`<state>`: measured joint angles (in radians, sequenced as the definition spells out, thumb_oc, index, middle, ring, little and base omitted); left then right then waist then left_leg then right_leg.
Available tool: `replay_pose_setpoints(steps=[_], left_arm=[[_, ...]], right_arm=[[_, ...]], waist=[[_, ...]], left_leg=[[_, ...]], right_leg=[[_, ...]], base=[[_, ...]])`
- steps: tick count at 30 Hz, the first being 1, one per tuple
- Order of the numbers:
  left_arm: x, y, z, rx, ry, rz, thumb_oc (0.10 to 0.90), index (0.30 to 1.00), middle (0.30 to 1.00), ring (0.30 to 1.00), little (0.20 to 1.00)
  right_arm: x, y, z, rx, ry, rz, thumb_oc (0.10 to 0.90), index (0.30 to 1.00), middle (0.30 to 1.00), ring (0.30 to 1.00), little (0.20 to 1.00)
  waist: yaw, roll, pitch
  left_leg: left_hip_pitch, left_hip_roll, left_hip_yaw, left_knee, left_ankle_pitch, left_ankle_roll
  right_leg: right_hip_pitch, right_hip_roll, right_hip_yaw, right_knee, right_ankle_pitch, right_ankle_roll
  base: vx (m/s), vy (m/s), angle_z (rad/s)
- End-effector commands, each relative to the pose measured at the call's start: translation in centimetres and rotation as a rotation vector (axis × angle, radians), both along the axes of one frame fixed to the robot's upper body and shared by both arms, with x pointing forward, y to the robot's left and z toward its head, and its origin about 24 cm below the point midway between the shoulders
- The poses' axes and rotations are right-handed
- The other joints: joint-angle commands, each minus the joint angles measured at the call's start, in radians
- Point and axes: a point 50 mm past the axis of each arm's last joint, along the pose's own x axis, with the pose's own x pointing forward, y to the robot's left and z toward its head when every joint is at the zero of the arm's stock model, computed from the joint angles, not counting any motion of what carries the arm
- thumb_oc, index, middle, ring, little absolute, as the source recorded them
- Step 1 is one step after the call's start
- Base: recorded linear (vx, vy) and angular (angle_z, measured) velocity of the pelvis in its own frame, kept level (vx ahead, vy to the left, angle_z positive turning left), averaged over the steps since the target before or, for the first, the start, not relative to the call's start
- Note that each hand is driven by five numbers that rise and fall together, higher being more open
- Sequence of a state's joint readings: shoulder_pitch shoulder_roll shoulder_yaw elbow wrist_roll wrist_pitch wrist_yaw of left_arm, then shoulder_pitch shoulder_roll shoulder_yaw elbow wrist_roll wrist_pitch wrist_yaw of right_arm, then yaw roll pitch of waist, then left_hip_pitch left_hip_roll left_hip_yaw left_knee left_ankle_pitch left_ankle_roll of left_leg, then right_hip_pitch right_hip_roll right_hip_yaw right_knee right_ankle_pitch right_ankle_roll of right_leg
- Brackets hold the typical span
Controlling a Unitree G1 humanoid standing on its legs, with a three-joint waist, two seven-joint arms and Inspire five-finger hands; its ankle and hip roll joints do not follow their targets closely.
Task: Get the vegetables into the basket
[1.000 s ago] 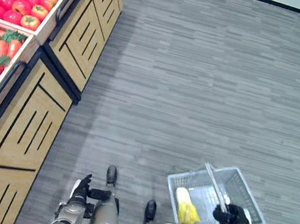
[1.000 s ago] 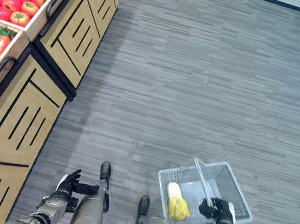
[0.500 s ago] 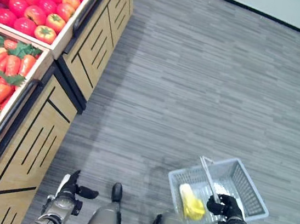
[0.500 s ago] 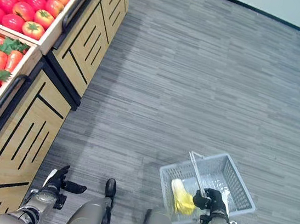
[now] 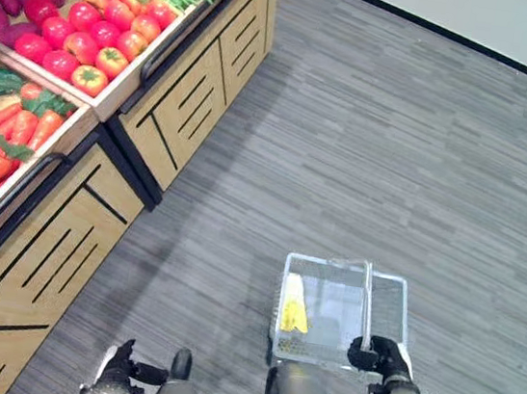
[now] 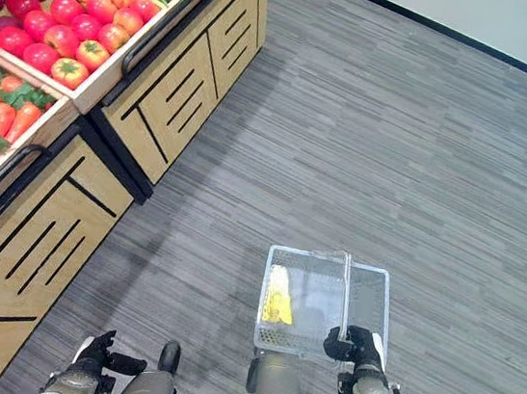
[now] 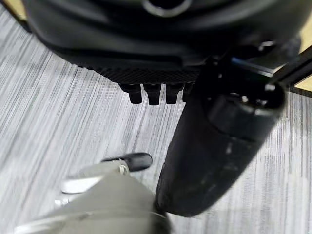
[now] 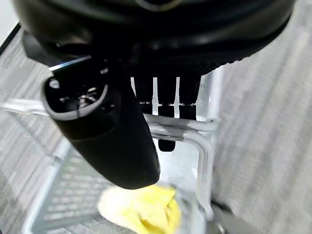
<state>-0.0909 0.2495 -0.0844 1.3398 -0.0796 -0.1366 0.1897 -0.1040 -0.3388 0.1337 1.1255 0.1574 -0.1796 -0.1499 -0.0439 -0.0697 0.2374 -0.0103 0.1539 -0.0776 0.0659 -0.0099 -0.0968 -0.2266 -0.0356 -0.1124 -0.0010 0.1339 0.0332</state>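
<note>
No legible text or labels.

grey plank floor [image 5: 425,150], wooden produce stands [image 5: 99,195]

Both eye views look steeply down from the head, a little apart, onto the same grey floor [image 5: 395,156], with the wooden produce stand [image 5: 174,98] along the left and the plastic basket [image 6: 322,302] low in the middle. The left wrist view looks along the left robot hand [image 7: 161,73] from very close, facing the floor. The right wrist view looks past the right robot hand [image 8: 112,136] at the basket handle [image 8: 180,126], sharing the basket with the eye views.
</note>
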Motion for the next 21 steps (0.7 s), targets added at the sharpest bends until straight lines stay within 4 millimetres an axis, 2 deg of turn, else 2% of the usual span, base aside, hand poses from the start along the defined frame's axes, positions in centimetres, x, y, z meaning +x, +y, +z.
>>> replay_pose_setpoints(steps=[1, 2, 4, 5, 6, 7, 8, 9, 10, 12, 14, 15, 17, 21], left_arm=[[0.3, 0.4, 0.3, 0.004, -0.034, 0.008, 0.900, 1.000, 1.000, 1.000, 1.000], [0.4, 0.4, 0.3, 0.004, -0.034, 0.008, 0.900, 1.000, 1.000, 1.000, 1.000], [1.1, -0.1, 0.4, -0.011, -0.059, -0.006, 0.900, 1.000, 1.000, 1.000, 1.000], [1.1, -0.1, 0.4, -0.011, -0.059, -0.006, 0.900, 1.000, 1.000, 1.000, 1.000], [2.2, -0.6, 0.7, -0.017, -0.086, -0.044, 0.900, 1.000, 1.000, 1.000, 1.000], [3.3, -1.1, 1.0, -0.011, -0.110, -0.092, 0.900, 1.000, 1.000, 1.000, 1.000], [3.3, -1.1, 1.0, -0.011, -0.109, -0.092, 0.900, 1.000, 1.000, 1.000, 1.000], [3.5, -1.1, 1.1, -0.003, -0.116, -0.104, 0.900, 1.000, 1.000, 1.000, 1.000], [3.5, -1.2, 1.1, -0.003, -0.112, -0.109, 0.900, 1.000, 1.000, 1.000, 1.000], [3.0, -1.0, 0.9, 0.004, -0.099, -0.100, 0.900, 1.000, 1.000, 1.000, 1.000], [2.4, -0.9, 0.7, 0.007, -0.078, -0.099, 0.900, 1.000, 1.000, 1.000, 1.000], [1.4, -0.4, 0.5, 0.008, -0.052, -0.076, 0.900, 1.000, 1.000, 1.000, 1.000], [1.3, -0.2, 0.5, 0.013, -0.047, -0.068, 0.900, 1.000, 1.000, 1.000, 1.000], [2.1, 0.5, 0.9, 0.044, -0.057, -0.122, 0.900, 1.000, 1.000, 1.000, 1.000]], right_arm=[[-1.0, -4.9, 1.9, -0.136, -0.046, -0.062, 0.400, 0.300, 0.300, 0.300, 0.300], [-1.0, -4.9, 1.9, -0.136, -0.047, -0.063, 0.400, 0.300, 0.300, 0.300, 0.300], [-1.6, -5.5, 2.0, -0.145, -0.037, -0.089, 0.400, 0.300, 0.300, 0.300, 0.300], [-1.6, -5.5, 2.0, -0.145, -0.037, -0.089, 0.400, 0.300, 0.300, 0.300, 0.300], [-2.4, -6.0, 1.9, -0.144, -0.030, -0.130, 0.400, 0.300, 0.300, 0.300, 0.300], [-2.7, -6.1, 1.8, -0.139, -0.027, -0.162, 0.400, 0.300, 0.300, 0.300, 0.300], [-2.7, -6.1, 1.8, -0.139, -0.027, -0.162, 0.400, 0.300, 0.300, 0.300, 0.300], [-2.8, -6.1, 1.7, -0.136, -0.026, -0.168, 0.400, 0.300, 0.300, 0.300, 0.300], [-2.9, -6.0, 1.7, -0.134, -0.023, -0.171, 0.400, 0.300, 0.300, 0.300, 0.300], [-3.1, -5.8, 1.4, -0.132, -0.009, -0.166, 0.400, 0.300, 0.300, 0.300, 0.300], [-3.5, -5.5, 1.0, -0.125, 0.013, -0.163, 0.400, 0.300, 0.300, 0.300, 0.300], [-3.8, -5.1, 0.7, -0.116, 0.034, -0.146, 0.400, 0.300, 0.300, 0.300, 0.300], [-3.8, -4.9, 0.6, -0.118, 0.035, -0.138, 0.400, 0.300, 0.300, 0.300, 0.300], [-3.2, -4.2, 0.4, -0.103, 0.036, -0.115, 0.400, 0.300, 0.300, 0.300, 0.300]], waist=[[-0.013, -0.014, -0.024], [-0.015, -0.013, -0.025], [-0.020, -0.011, -0.020], [-0.021, -0.010, -0.020], [-0.028, -0.004, -0.015], [-0.030, 0.000, -0.009], [-0.030, 0.000, -0.010], [-0.031, 0.005, -0.012], [-0.029, 0.006, -0.015], [-0.016, 0.020, -0.024], [0.007, 0.023, -0.030], [0.021, 0.020, -0.042], [0.026, 0.016, -0.047], [0.033, -0.017, -0.045]], left_leg=[[0.000, -0.043, 0.014, 0.181, 0.028, -0.009], [-0.003, -0.042, 0.012, 0.185, 0.026, -0.009], [-0.035, -0.023, 0.075, 0.242, 0.065, -0.011], [-0.035, -0.022, 0.074, 0.244, 0.064, -0.012], [-0.075, 0.018, 0.171, 0.246, 0.093, -0.010], [-0.139, 0.017, 0.239, 0.204, 0.068, -0.001], [-0.140, 0.016, 0.239, 0.205, 0.067, 0.000], [-0.173, 0.009, 0.281, 0.155, 0.055, 0.006], [-0.188, 0.007, 0.293, 0.123, 0.054, 0.007], [-0.204, 0.019, 0.311, 0.010, 0.113, -0.006], [-0.229, 0.032, 0.306, -0.039, 0.173, -0.022], [-0.218, 0.025, 0.288, -0.045, 0.159, -0.016], [-0.211, 0.014, 0.291, -0.053, 0.156, -0.008], [-0.217, -0.026, 0.313, -0.037, 0.125, 0.020]], right_leg=[[-0.051, -0.074, 0.049, 0.098, -0.009, 0.080], [-0.051, -0.074, 0.047, 0.099, -0.010, 0.080], [-0.014, -0.079, 0.015, 0.110, -0.045, 0.058], [-0.013, -0.078, 0.015, 0.110, -0.046, 0.058], [0.024, -0.092, -0.025, 0.110, -0.072, 0.051], [0.054, -0.111, -0.059, 0.102, -0.086, 0.061], [0.054, -0.112, -0.060, 0.102, -0.086, 0.062], [0.067, -0.118, -0.079, 0.092, -0.091, 0.068], [0.077, -0.120, -0.083, 0.085, -0.094, 0.074], [0.104, -0.111, -0.083, 0.067, -0.102, 0.085], [0.145, -0.109, -0.077, 0.048, -0.110, 0.090], [0.170, -0.116, -0.067, 0.045, -0.123, 0.097], [0.178, -0.128, -0.067, 0.042, -0.121, 0.104], [0.170, -0.174, -0.042, 0.045, -0.077, 0.132]], base=[[0.14, -0.217, 0.35], [0.09, -0.148, 0.55], [0.09, -0.134, 0.51], [0.10, -0.160, 0.53], [0.09, -0.168, 0.88], [0.09, -0.164, 1.17], [0.07, -0.074, 1.35], [0.08, 0.005, 0.99], [0.14, 0.043, 0.73], [0.20, 0.111, 0.41], [0.31, 0.162, 0.05], [0.27, 0.156, -0.12], [0.20, 0.177, -0.27], [0.14, 0.225, -0.25]])
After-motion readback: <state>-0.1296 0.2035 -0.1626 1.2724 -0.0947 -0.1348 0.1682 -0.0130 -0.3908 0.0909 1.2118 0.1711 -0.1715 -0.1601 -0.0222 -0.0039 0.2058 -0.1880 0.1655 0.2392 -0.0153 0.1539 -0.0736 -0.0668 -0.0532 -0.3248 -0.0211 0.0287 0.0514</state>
